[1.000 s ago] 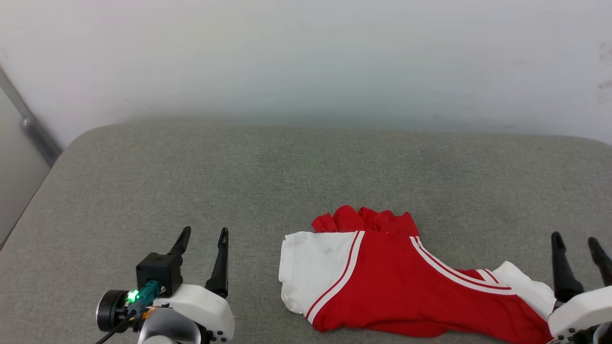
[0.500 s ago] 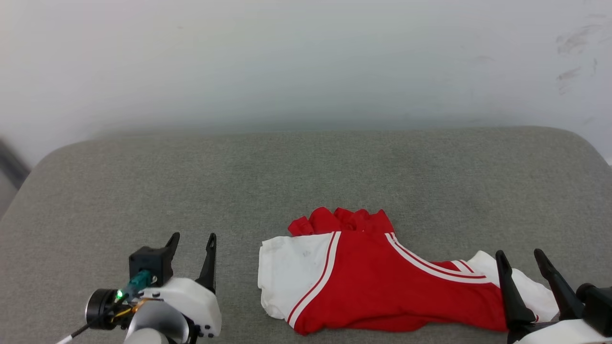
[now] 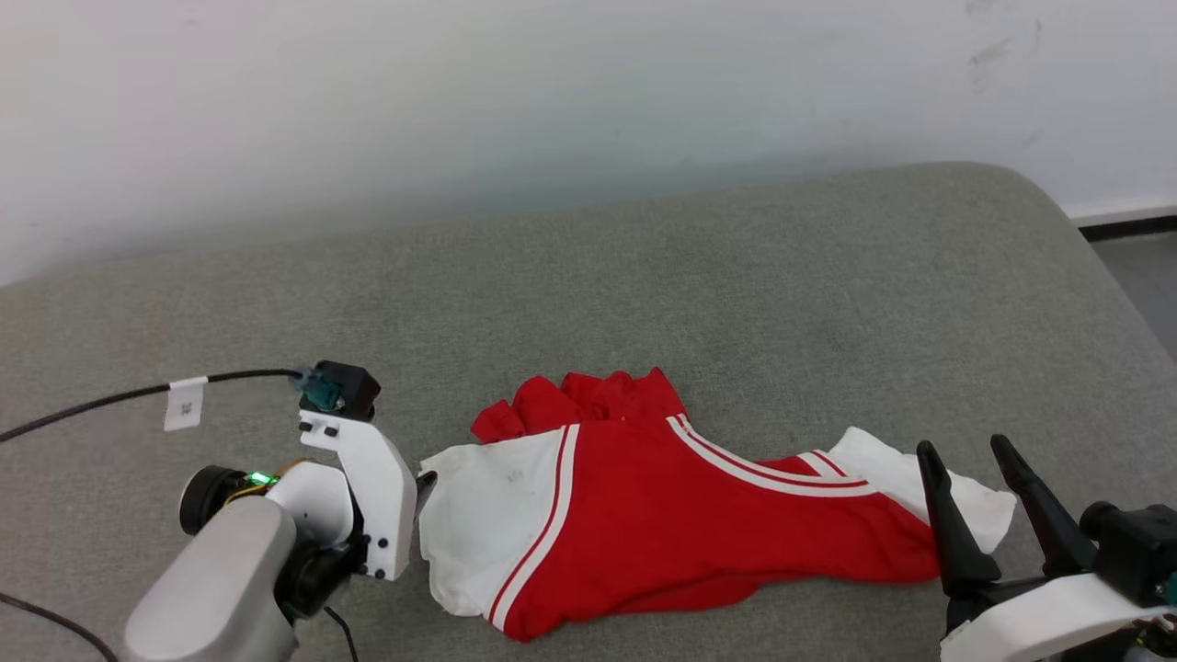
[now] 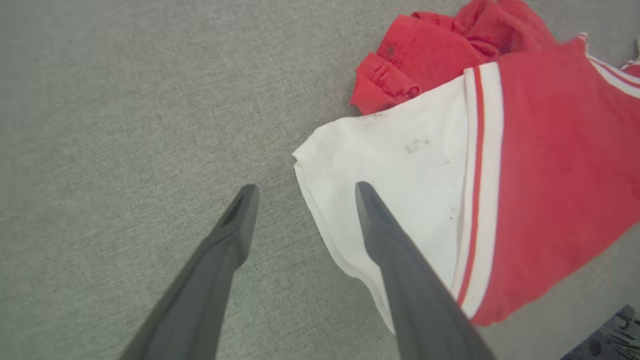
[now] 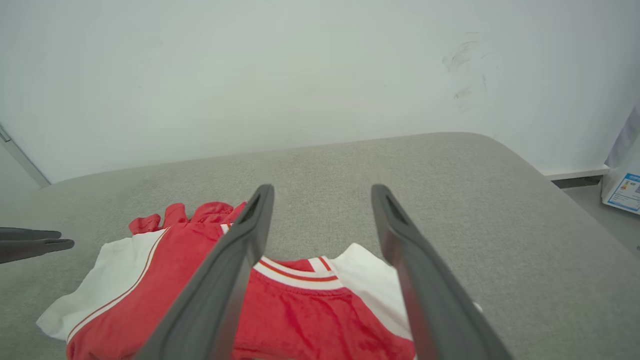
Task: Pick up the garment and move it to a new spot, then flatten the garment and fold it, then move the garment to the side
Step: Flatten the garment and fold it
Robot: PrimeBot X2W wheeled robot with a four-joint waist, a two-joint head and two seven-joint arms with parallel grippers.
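Observation:
The garment (image 3: 662,515) lies crumpled on the grey cushion (image 3: 736,294), red with white sleeves and striped trim; its print is hidden. My left gripper (image 4: 306,191) is open and points down at the garment's left white sleeve (image 4: 400,165), one finger over the sleeve's edge, the other over bare cushion. In the head view its white wrist housing (image 3: 368,487) stands just left of that sleeve. My right gripper (image 3: 962,448) is open, hovering at the right white sleeve (image 3: 919,478) with nothing between its fingers. In the right wrist view the right gripper (image 5: 322,190) looks over the garment (image 5: 300,320).
A white wall (image 3: 552,110) runs behind the cushion. A black cable with a white tag (image 3: 184,403) trails left from my left wrist. The cushion's right edge drops to dark floor (image 3: 1145,276). A pale box (image 5: 622,190) stands on the floor at right.
The head camera has swung right, shifting the whole picture. My left wrist has tipped over and moved to the garment's left sleeve. The garment lies as before.

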